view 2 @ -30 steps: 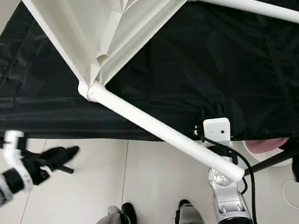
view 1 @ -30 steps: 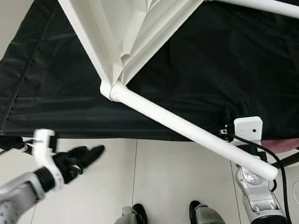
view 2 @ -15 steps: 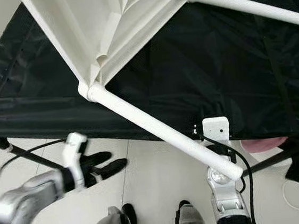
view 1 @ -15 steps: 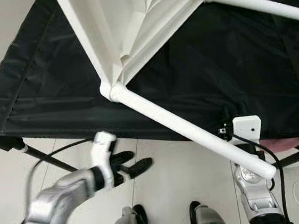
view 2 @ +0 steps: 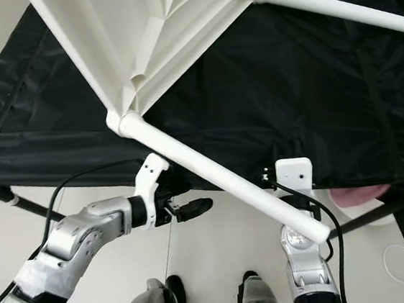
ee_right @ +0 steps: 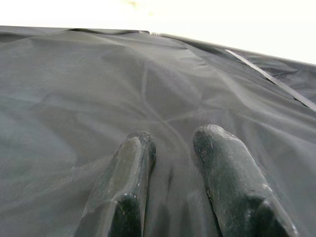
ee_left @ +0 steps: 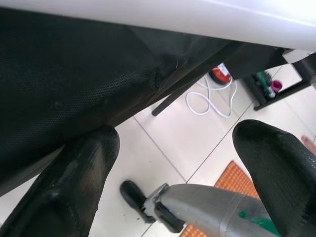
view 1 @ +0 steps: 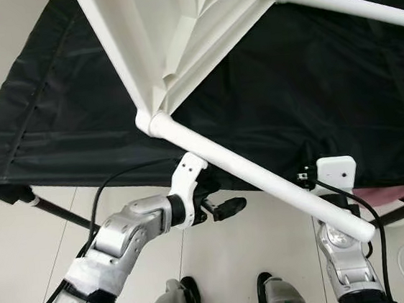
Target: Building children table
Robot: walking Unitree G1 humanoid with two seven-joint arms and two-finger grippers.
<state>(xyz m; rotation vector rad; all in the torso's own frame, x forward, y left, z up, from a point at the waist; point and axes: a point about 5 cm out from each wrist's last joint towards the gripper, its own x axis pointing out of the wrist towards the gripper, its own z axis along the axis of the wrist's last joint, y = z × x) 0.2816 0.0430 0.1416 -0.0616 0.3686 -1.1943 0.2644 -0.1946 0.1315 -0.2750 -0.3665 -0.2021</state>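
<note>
- Kids' table (view 1: 153,33), white plastic, lies flipped on the black cloth-covered surface (view 1: 61,116), ribbed underside up. One round white leg (view 1: 263,185) runs from its corner socket (view 1: 152,124) out past the surface edge, free end hanging over the tiled floor (view 1: 135,267). A 2nd leg (view 1: 349,2) shows at the far right corner.
- Left gripper (view 1: 219,209) sits just under the near leg, close to the surface edge, fingers spread wide w/ nothing between them; left wrist view has one finger (ee_left: 74,182) close against the black cloth, the other (ee_left: 279,168) well apart from it.
- Right gripper (ee_right: 170,173) is low by the leg's free end, its white wrist camera box (view 1: 336,173) just beside the leg. Fingers part open, lying along black cloth, holding nothing as far as I can tell.
- Risk 1: the leg sticks out unsupported. A push from below by the left arm could lever it in the socket and pop it loose or tip the whole top.
- Risk 2: left finger by the cloth could snag fabric and drag the cover, shifting the table w/ it.
- Risk 3: closing on a smooth round leg off-centre, grip prob slips & leg rolls out.
- Risk 4: the black cable (view 1: 119,185) looping off the left arm near the surface edge could catch a frame bar (view 1: 56,210) beneath.
- Robot's feet (view 1: 228,301) right under the leg end; a dropped leg lands there.
</note>
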